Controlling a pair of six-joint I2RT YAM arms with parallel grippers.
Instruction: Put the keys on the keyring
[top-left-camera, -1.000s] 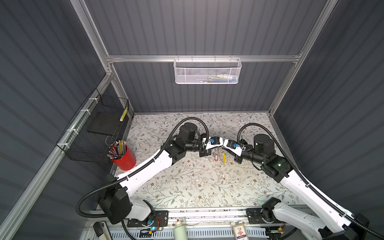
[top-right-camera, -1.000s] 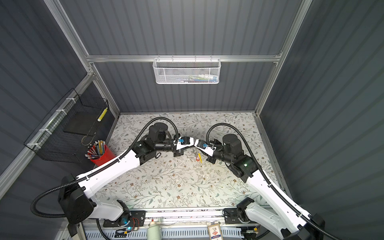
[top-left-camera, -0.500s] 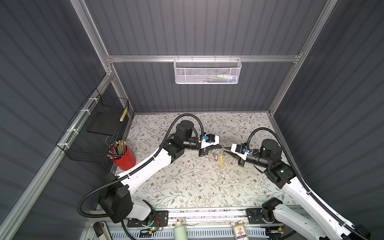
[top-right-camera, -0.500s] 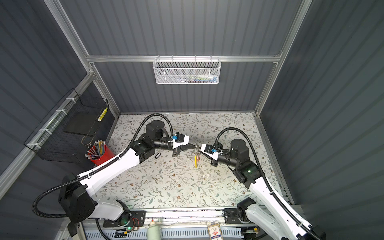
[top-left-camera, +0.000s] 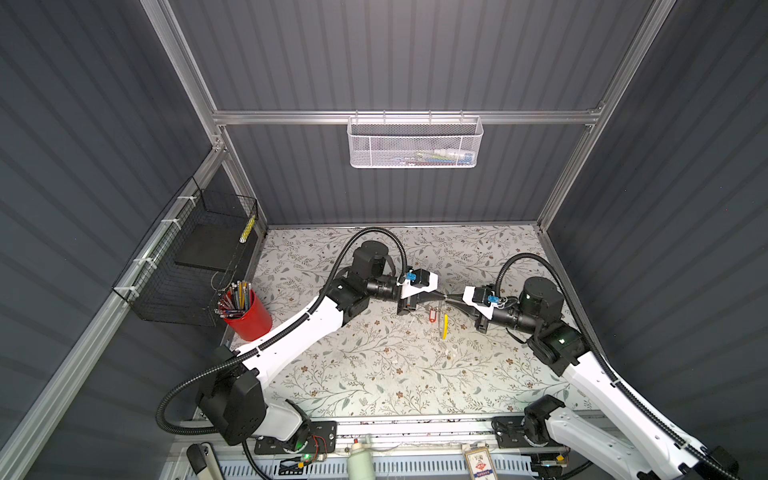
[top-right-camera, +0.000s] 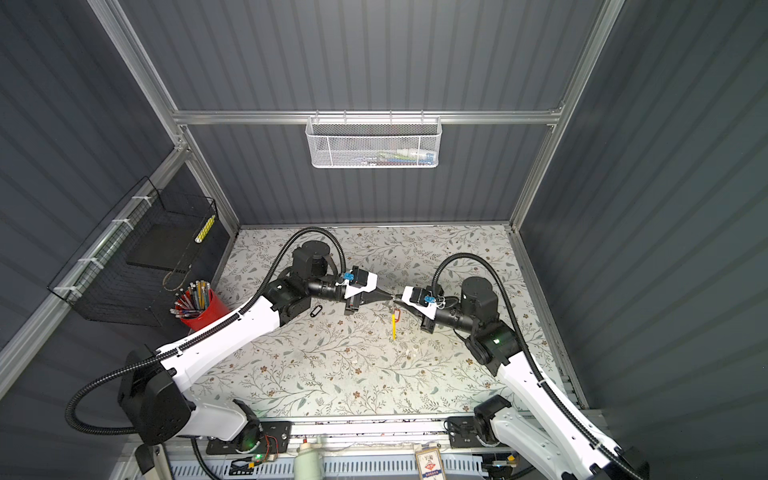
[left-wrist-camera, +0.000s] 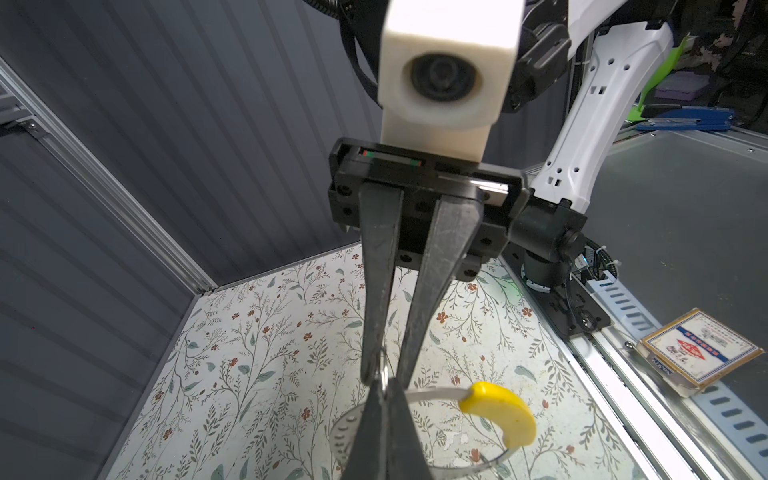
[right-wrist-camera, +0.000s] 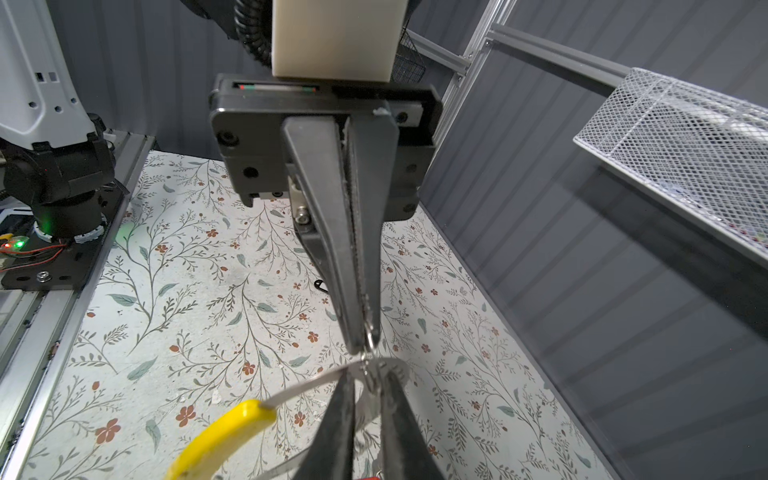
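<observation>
The left gripper (left-wrist-camera: 385, 395) has its dark tips pressed together on the small metal loop that the keyring hangs from; the hoop's yellow segment (left-wrist-camera: 500, 411) curves away beside them, above the floral table (left-wrist-camera: 249, 374). The right gripper (left-wrist-camera: 385, 373) meets it tip to tip, fingers nearly together with the small metal loop (left-wrist-camera: 384, 368) showing between them; whether they grip that loop too is unclear.
</observation>
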